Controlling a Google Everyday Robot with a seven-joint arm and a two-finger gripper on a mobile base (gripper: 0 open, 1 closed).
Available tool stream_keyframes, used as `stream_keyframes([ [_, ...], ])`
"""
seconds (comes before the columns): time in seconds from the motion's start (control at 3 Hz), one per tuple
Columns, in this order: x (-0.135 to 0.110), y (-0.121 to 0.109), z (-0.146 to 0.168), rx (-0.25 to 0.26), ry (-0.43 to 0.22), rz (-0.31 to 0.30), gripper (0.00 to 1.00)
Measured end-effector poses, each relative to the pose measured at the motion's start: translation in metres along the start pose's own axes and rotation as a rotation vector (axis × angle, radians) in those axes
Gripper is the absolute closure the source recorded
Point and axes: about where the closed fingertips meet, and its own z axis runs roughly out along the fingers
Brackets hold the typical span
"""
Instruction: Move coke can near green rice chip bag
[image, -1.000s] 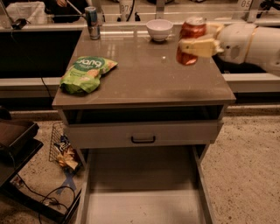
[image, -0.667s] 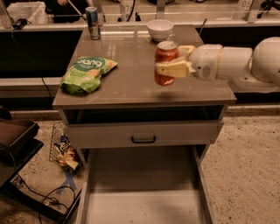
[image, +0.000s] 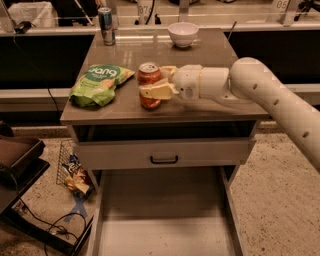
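Observation:
The coke can (image: 149, 85), red with a silver top, stands upright near the front of the table (image: 215, 55), just right of the green rice chip bag (image: 99, 83). My gripper (image: 159, 83) reaches in from the right and is shut on the can, one pale finger across its front and one behind it. The light green bag lies flat at the table's front left, a small gap away from the can.
A slim blue-and-silver can (image: 106, 26) stands at the back left and a white bowl (image: 182, 34) at the back middle. A drawer (image: 164, 152) sits under the tabletop. A dark blue-and-yellow snack bag (image: 76, 176) lies in a wire basket at the left.
My gripper has carried the coke can leftward and down, from the right side of the table to a spot beside the green bag.

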Motion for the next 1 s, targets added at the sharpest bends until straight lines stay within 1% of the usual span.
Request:
stream_keyframes([
  [0.33, -0.0073, -0.0095, 0.0283, -0.026, -0.034, -0.036, 1.00],
  [0.67, -0.0099, -0.0104, 0.0314, -0.029, -0.039, -0.039, 1.00],
  [1.0, -0.0105, -0.0087, 0.0342, -0.034, -0.039, -0.040, 0.82],
])
